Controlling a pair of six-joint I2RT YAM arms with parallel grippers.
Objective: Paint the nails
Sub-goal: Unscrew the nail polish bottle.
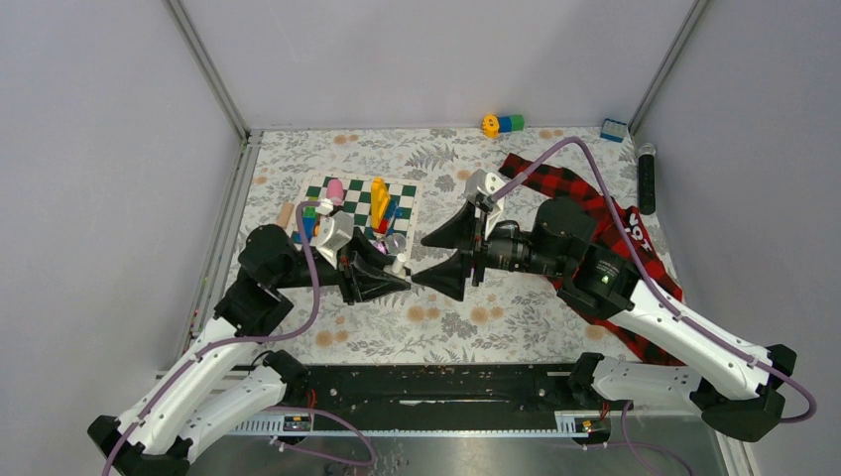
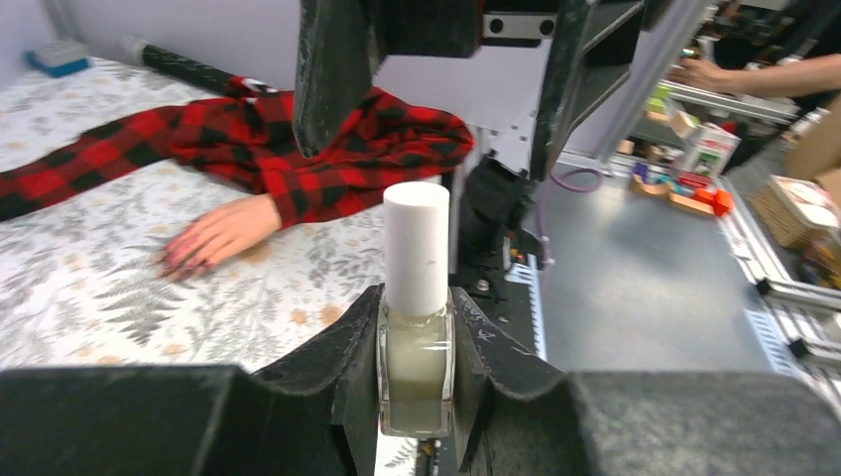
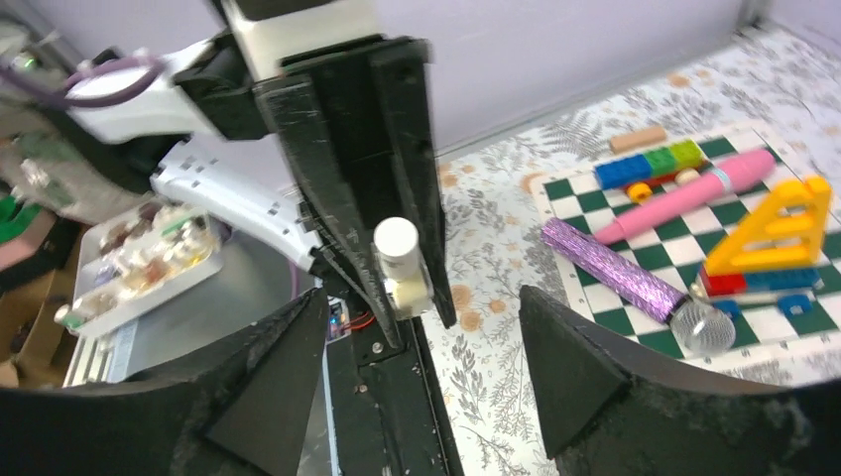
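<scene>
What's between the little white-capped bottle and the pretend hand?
Only bare flowery tablecloth lies between the clear glass bottle with the white cap and the pale dummy hand in the plaid sleeve. The left wrist view shows it.

Pale grey walls (image 1: pixel 426 59) on 3 sides, metal posts (image 1: pixel 206 67) in back corners. Floral-clothed table (image 1: pixel 476 317). Black rail (image 1: pixel 436 387) along near edge. Even, soft light.

White letters, roughly "VOT", on red patch (image 1: pixel 640 230), plaid sleeve (image 1: pixel 555 183).
</scene>
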